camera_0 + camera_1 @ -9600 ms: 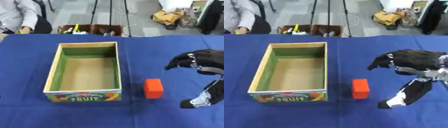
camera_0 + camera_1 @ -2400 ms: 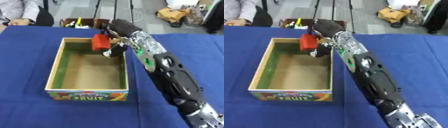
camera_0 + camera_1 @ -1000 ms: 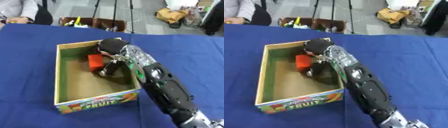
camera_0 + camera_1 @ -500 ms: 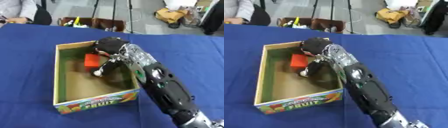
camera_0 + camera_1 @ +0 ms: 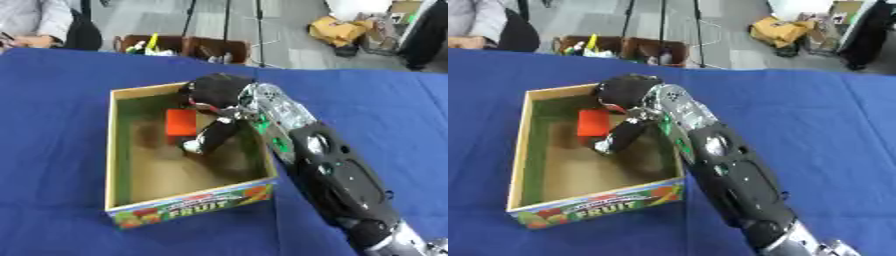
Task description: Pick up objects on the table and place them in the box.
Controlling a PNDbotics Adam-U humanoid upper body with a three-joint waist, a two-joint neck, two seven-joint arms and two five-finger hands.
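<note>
The fruit-printed cardboard box (image 5: 188, 206) stands open on the blue table. A red block (image 5: 181, 122) is held inside it near the far wall. My right arm comes in from the lower right and reaches over the box's right wall. My right hand (image 5: 215, 91) hovers over the far end of the box, just right of the block. Its fingers are spread, and they hold the block between them above the box floor. My left hand is out of sight.
The blue cloth (image 5: 52, 100) covers the whole table around the box. Beyond the far edge stand a brown crate of small items (image 5: 179, 47) and tripod legs. A person's sleeve (image 5: 31, 22) shows at the far left corner.
The red block went from the table right of the box, up over the far rim in my right hand, down into the box. In the last second the hand and block barely moved.
</note>
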